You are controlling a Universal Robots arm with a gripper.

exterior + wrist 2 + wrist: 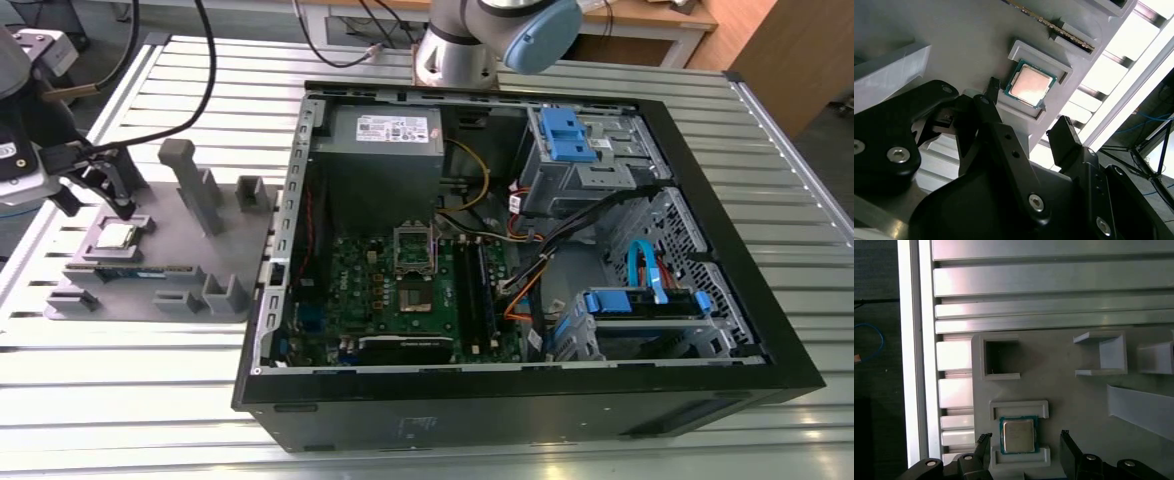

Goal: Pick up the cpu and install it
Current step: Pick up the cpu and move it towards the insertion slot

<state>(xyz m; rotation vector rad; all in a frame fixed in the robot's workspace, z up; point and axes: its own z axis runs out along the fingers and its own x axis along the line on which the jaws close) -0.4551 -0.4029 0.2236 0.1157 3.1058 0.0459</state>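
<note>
- The gripper [1024, 435] is spread wide with nothing in it. Both black fingers [985, 441] show in both wrist views, with clear daylight between them.
- Right in that gap sits the cpu [1018, 435], silver lid up, lying flat in its nest [1019, 408]. One finger is off each side of the chip, and I see no contact with it.
- The line-up is the thing here. In the first wrist view the chip's edges run square to the line between the fingertips. It is a square part, so no long axis to worry about.
- The nest's raised lips guard the two sides that do not face the fingers. The two sides that do face them look free, so I judge a straight approach along the tool axis is what the grasp turns on.
- The exterior view agrees: the gripper hangs above the grey fixture plate [200, 262], and the cpu lies just beneath, a touch toward the exterior view's right.
- The green memory stick [140, 270] lies on the same plate, just beside the chip's nest.
- Well apart, toward the exterior view's right, the open computer case [747, 300] shows the bare socket [415, 250] on its board. No chip is seated there yet.
</note>
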